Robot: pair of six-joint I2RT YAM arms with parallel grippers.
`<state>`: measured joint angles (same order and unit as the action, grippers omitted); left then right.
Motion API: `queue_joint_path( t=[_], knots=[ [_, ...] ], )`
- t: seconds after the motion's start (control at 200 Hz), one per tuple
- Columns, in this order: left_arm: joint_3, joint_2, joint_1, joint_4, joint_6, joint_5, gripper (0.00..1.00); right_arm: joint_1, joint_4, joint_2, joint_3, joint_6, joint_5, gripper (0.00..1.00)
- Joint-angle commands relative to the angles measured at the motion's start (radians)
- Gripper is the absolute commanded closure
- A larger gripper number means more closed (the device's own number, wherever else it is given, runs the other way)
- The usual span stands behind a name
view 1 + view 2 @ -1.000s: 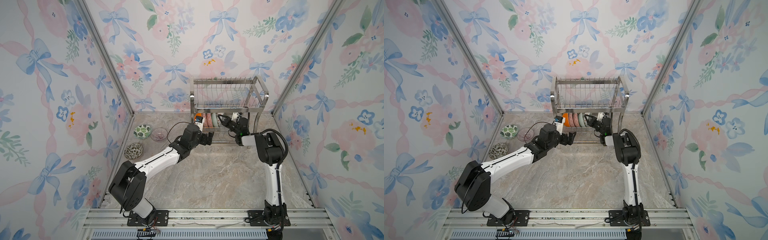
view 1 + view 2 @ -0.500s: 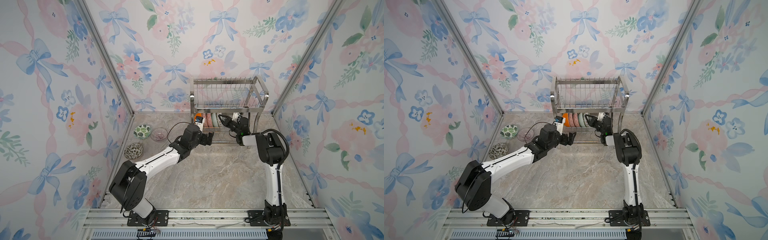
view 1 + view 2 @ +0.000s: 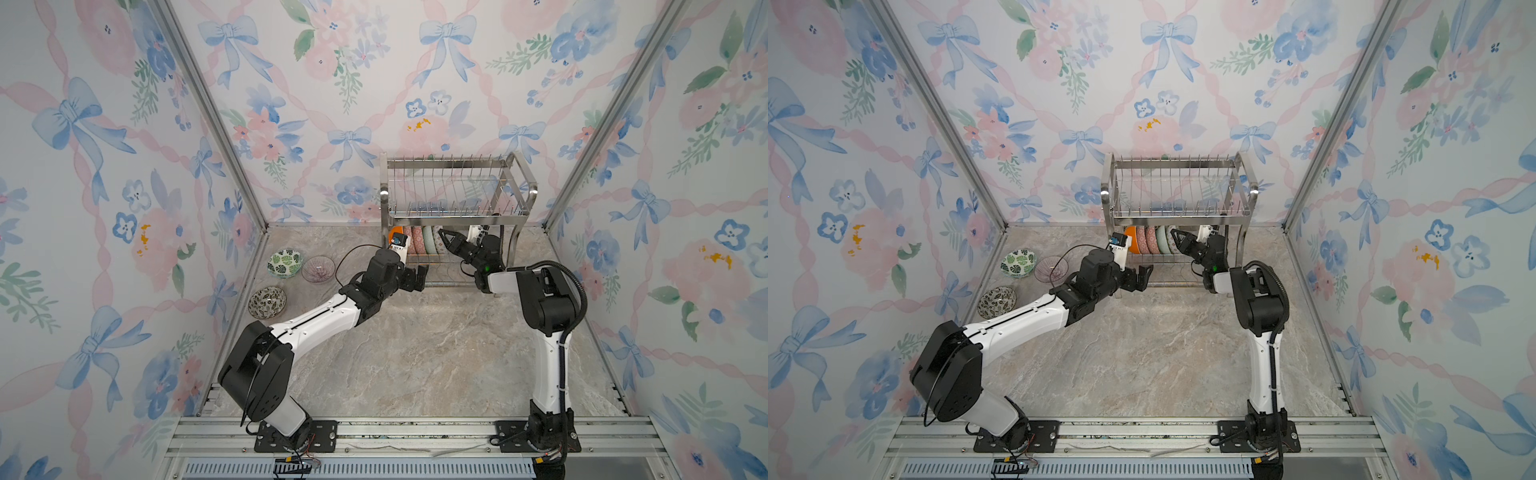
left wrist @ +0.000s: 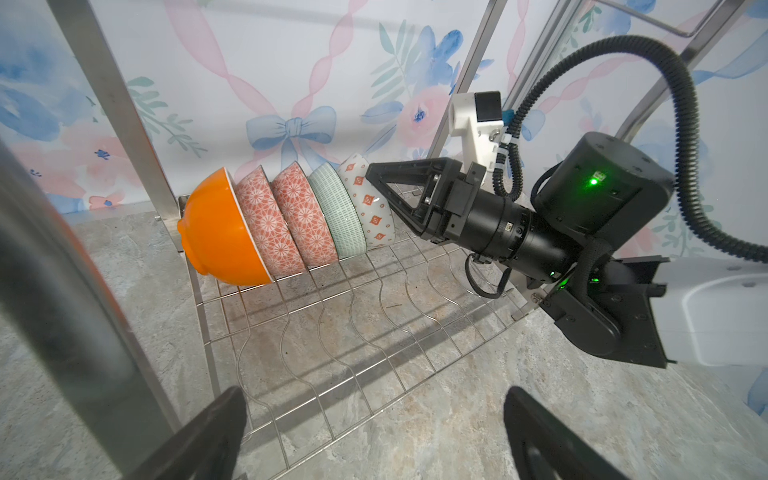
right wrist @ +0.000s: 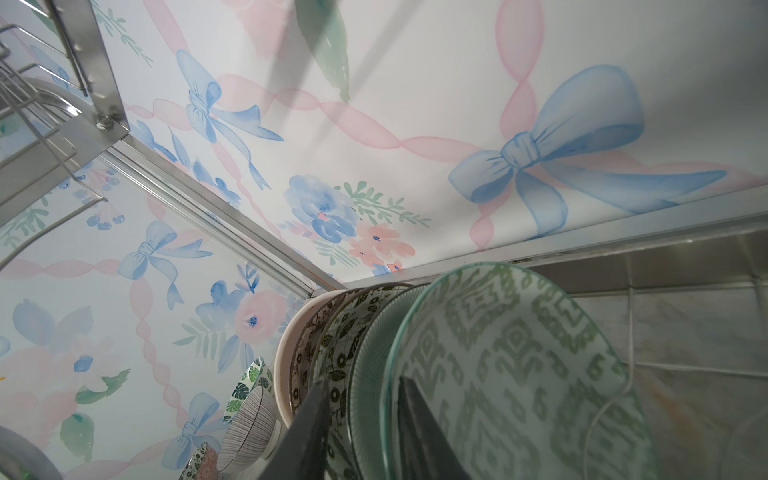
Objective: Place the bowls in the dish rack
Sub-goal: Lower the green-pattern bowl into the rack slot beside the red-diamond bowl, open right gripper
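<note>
Steel uprights of the dish rack (image 3: 457, 215) hem in both arms. In the left wrist view a blurred rack leg (image 4: 54, 291) fills one side of the picture close to the lens, and in both top views the upper tier hangs over the racked row. On the marble table (image 3: 415, 353), well apart from the rack, sit a green-leaf bowl (image 3: 285, 262), a purple-line bowl (image 3: 318, 268) just beside it, and a dark-leaf bowl (image 3: 267, 302) nearer the arm bases. The top views show little but rims of the racked row. The left wrist view shows all five on edge on the lower tier: an orange bowl (image 4: 220, 232), two coral-patterned bowls (image 4: 270, 224), a green-lined bowl (image 4: 340, 212) and an end bowl (image 4: 370, 208). Only the right wrist view shows that end bowl's green geometric inside. It also shows the right gripper (image 5: 360, 382) astride its rim, fingers a little apart, with a gap on one side. The left gripper (image 4: 374, 411) is spread wide and empty, held well up before the lower tier's front edge, apart from the row.
</note>
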<state>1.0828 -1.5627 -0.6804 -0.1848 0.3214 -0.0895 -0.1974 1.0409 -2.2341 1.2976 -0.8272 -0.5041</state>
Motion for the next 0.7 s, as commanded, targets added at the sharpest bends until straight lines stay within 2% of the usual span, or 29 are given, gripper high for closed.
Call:
queue_joint_path(
  t=[0.0, 0.315, 0.695],
  knots=[
    [0.019, 0.004, -0.005, 0.007, -0.001, 0.006, 0.02, -0.007, 0.017, 0.073, -0.04, 0.04, 0.027, 0.66],
    [0.017, 0.006, -0.009, 0.008, 0.004, 0.004, 0.02, -0.014, 0.035, 0.163, -0.157, 0.058, 0.097, 0.61],
    [0.024, 0.001, -0.013, 0.027, 0.026, -0.005, 0.02, -0.044, 0.057, 0.282, -0.299, 0.062, 0.118, 0.57]
  ],
)
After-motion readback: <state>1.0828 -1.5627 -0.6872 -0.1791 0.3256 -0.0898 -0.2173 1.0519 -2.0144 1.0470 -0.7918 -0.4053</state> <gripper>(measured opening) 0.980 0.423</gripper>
